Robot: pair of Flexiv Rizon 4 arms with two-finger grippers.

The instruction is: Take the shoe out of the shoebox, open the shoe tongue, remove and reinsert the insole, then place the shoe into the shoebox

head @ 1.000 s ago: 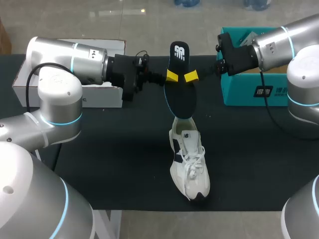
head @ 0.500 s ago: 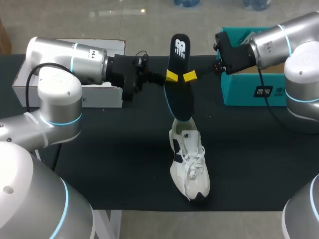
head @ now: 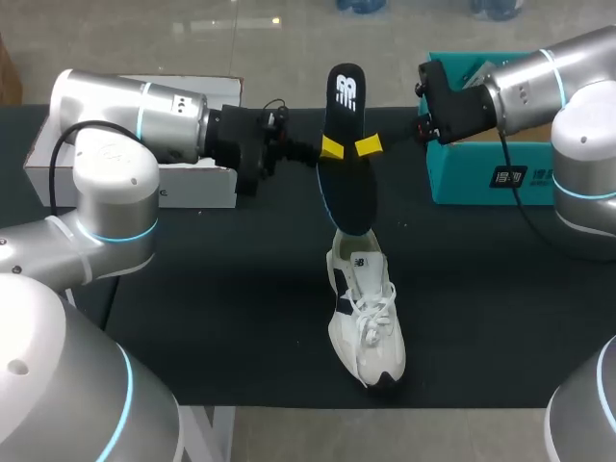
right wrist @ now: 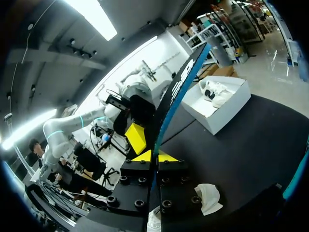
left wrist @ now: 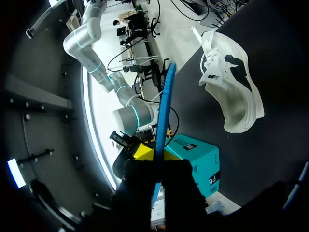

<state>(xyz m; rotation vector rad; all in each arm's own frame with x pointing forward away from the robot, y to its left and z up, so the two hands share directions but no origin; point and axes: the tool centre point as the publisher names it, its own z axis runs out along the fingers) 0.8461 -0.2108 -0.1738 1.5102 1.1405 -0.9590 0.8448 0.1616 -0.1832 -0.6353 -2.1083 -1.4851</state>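
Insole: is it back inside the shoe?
No, the insole is held roughly flat in the air, pinched by the left end effector and right end effector, outside the shoe.

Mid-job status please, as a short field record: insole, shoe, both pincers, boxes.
insole: out of the shoe, held in the air between both arms
left pincer: shut on one edge of the insole
right pincer: shut on the opposite edge
shoe: white, lying laces up on the black table, nothing gripping it
teal shoebox: on the table by the right arm
white box: by the left arm
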